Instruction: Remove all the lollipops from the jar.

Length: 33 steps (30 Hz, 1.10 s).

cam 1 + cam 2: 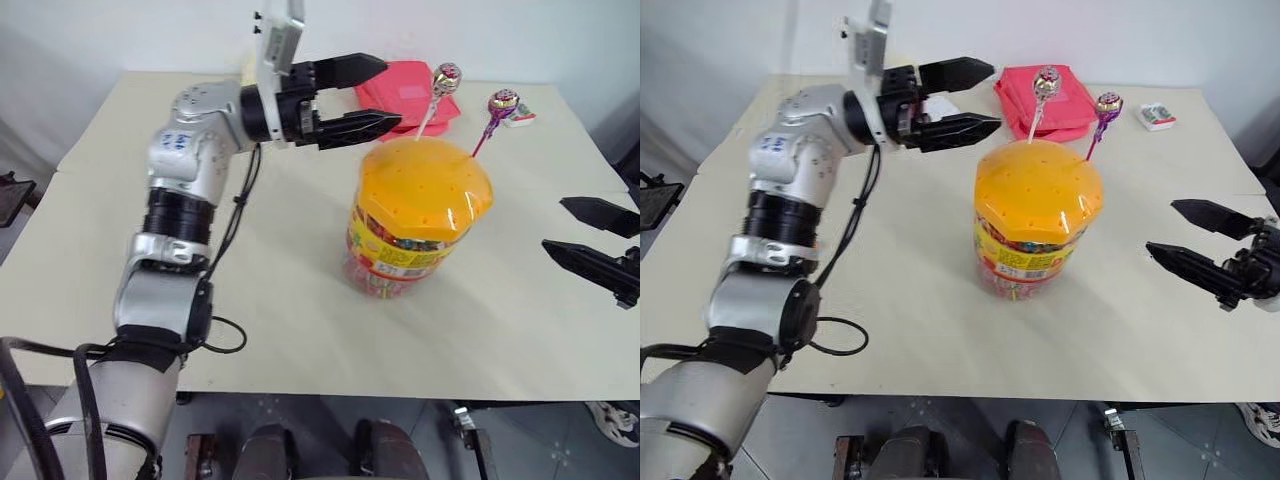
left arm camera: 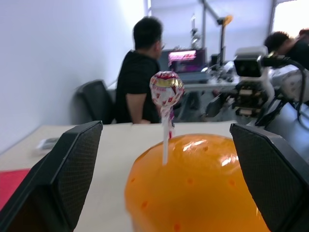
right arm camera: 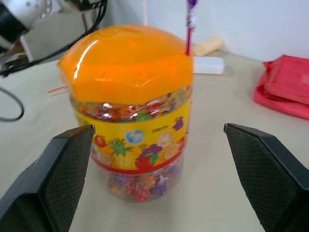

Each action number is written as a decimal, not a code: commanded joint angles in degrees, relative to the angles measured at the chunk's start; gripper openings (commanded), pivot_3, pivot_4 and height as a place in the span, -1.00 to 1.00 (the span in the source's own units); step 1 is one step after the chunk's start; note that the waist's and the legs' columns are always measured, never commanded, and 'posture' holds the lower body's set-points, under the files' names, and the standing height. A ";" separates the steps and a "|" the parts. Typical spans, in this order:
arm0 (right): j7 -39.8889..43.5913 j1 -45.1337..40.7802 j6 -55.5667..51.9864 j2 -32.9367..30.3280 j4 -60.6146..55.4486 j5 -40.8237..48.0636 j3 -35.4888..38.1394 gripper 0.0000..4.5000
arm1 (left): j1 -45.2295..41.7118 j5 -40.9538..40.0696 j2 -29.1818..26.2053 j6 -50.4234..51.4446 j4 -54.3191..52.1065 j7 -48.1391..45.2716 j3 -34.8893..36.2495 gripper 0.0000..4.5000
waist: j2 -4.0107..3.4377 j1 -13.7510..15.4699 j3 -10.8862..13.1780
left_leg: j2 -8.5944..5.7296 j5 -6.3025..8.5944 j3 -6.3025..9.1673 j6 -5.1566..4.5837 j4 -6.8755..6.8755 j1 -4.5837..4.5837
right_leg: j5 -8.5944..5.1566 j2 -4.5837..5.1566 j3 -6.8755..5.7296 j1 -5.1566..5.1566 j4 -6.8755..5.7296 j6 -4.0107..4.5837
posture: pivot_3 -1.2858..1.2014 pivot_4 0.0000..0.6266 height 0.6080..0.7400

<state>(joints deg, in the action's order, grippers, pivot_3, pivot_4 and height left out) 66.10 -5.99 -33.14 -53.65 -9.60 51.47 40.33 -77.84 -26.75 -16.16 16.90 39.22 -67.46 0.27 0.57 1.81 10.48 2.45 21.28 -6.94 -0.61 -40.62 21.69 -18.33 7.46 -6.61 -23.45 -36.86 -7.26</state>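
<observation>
The jar (image 1: 418, 215) stands mid-table, clear with a domed orange lid and coloured candies inside. Two lollipops stick up from the lid's far side: one on a white stick (image 1: 446, 78) and one on a purple stick (image 1: 502, 103). My left gripper (image 1: 392, 92) hovers open just behind and left of the lid, pointing right toward the white-stick lollipop (image 2: 166, 87), which stands between its fingers (image 2: 63, 174) a short way ahead. My right gripper (image 1: 553, 224) is open at the jar's right, apart from it, facing the jar (image 3: 135, 121).
A red pouch (image 1: 405, 88) lies behind the jar, and a small wrapped packet (image 1: 520, 117) lies at the far right. A white box (image 3: 207, 64) sits on the table beyond the jar. People (image 2: 140, 77) sit at desks past the table's edge.
</observation>
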 commanded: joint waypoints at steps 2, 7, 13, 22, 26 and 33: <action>-1.57 2.56 -0.06 0.89 -3.83 2.61 5.55 1.00 | -5.42 2.11 2.25 -3.62 7.75 -1.93 0.63 0.99 | 0.00 -0.12 0.00 | 0.00 0.01 0.00 -0.02 0.00 0.02 | 0.00 0.00 0.00 -0.01 0.01 0.00 | 0.03 -0.52 1.00; -3.61 5.45 -0.47 1.69 -6.90 4.05 8.44 1.00 | -9.62 5.86 4.93 -5.08 16.15 -0.72 0.08 0.99 | 0.01 -0.10 0.01 | 0.00 0.01 0.02 -0.03 0.01 0.02 | 0.00 0.00 -0.03 0.00 0.03 0.00 | 0.03 -0.52 1.00; -5.10 8.76 -0.21 2.66 -9.54 5.42 11.24 1.00 | -11.22 8.63 5.85 -4.98 18.77 -2.64 -0.17 0.30 | 0.01 -0.20 0.01 | -0.01 0.02 0.02 -0.03 0.04 0.04 | 0.01 -0.01 -0.03 -0.01 0.07 -0.02 | 0.03 -0.52 1.00; -5.66 10.90 0.87 3.61 -10.73 5.67 12.08 1.00 | -15.08 8.25 6.74 -2.73 18.32 -1.75 2.77 -0.92 | 0.02 -0.23 0.01 | -0.02 0.03 0.05 -0.05 0.02 0.08 | 0.01 0.00 -0.03 -0.01 0.10 -0.03 | 0.03 -0.52 1.00; -5.11 9.90 1.34 2.81 -9.37 5.24 11.29 1.00 | -17.80 7.73 5.70 -0.25 16.85 1.46 4.57 -0.99 | 0.02 -0.26 0.01 | -0.01 0.03 0.06 -0.05 0.02 0.08 | 0.01 0.00 -0.03 -0.02 0.11 -0.03 | 0.03 -0.52 1.00; -3.85 6.00 2.13 1.29 -6.10 3.80 7.54 1.00 | -22.29 11.04 -0.01 5.62 16.21 15.25 6.74 -0.99 | 0.02 -0.33 0.01 | -0.01 0.03 0.08 -0.05 0.03 0.08 | 0.01 0.00 -0.03 -0.02 0.12 -0.03 | 0.03 -0.52 1.00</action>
<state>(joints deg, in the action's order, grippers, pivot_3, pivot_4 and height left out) 61.76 0.94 -32.15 -51.07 -16.01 55.21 47.92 -97.21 -17.70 -13.48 19.83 56.47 -58.64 6.68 0.59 1.48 10.50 2.44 21.30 -6.85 -0.66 -40.60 21.77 -18.32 7.46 -6.64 -23.46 -36.75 -7.29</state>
